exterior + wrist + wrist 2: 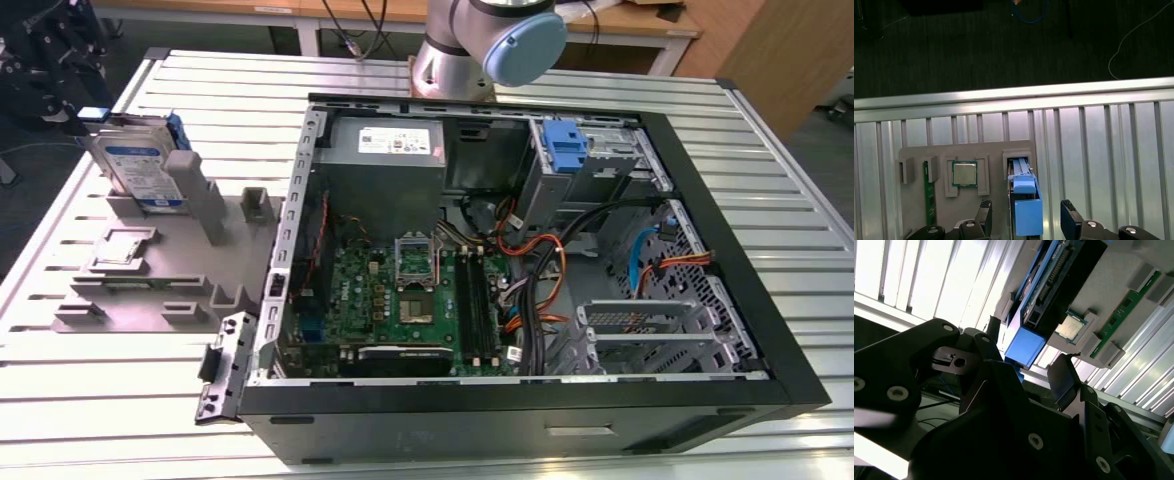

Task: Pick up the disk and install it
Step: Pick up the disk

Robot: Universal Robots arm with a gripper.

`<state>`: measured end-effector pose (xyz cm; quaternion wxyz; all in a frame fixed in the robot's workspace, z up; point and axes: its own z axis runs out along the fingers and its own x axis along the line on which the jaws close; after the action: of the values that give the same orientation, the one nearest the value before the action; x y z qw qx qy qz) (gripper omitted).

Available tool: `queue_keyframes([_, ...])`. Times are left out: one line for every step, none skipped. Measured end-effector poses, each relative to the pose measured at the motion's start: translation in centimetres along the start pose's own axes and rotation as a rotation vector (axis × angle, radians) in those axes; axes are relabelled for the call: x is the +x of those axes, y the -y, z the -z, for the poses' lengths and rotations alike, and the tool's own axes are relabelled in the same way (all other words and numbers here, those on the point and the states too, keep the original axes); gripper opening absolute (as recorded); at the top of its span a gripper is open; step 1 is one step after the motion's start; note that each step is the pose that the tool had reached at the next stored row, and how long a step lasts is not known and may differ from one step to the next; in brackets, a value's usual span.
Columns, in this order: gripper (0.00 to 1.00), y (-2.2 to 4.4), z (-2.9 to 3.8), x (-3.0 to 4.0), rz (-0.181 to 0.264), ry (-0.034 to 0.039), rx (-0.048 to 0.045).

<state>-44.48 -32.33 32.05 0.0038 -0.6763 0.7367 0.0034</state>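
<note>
The disk [139,163] stands on edge in a slot of the grey holder [160,270], at the exterior view's left, beside the open computer case. Its white-and-blue label faces the camera, and blue rails run along its edges. My gripper [60,95] hangs just above and behind its top edge. In both wrist views the disk's blue rail end [1028,216] [1025,349] lies between the two black fingertips [985,212] [1064,376], with a gap on each side. The gripper [1027,214] [1027,352] is open and not touching the disk.
The open computer case [747,300] takes up the middle of the slatted metal table [801,170], with motherboard [400,300], power supply [387,150] and drive cage with a blue bracket [567,150]. The holder also carries a processor chip [964,173] and a green memory stick [929,197]. The arm's base [467,50] stands behind the case.
</note>
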Motion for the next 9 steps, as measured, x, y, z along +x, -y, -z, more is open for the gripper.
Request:
queue_keyframes([0.65, 0.0, 0.0, 0.0, 0.0, 0.0, 0.0])
queue_keyframes([0.65, 0.0, 0.0, 0.0, 0.001, 0.0, 0.0])
queue_keyframes([0.65, 0.0, 0.0, 0.0, 0.002, 0.0, -0.0001])
queue_keyframes([0.65, 0.0, 0.0, 0.0, 0.002, 0.0, -0.0001])
queue_keyframes([0.65, 0.0, 0.0, 0.0, 0.003, 0.0, -0.0001])
queue_keyframes([0.65, 0.0, 0.0, 0.0, 0.003, 0.0, 0.0])
queue_keyframes([0.65, 0.0, 0.0, 0.0, 0.004, 0.0, -0.0001])
queue_keyframes([0.65, 0.0, 0.0, 0.0, 0.006, 0.0, -0.0001])
queue_keyframes([0.65, 0.0, 0.0, 0.0, 0.006, 0.0, -0.0001])
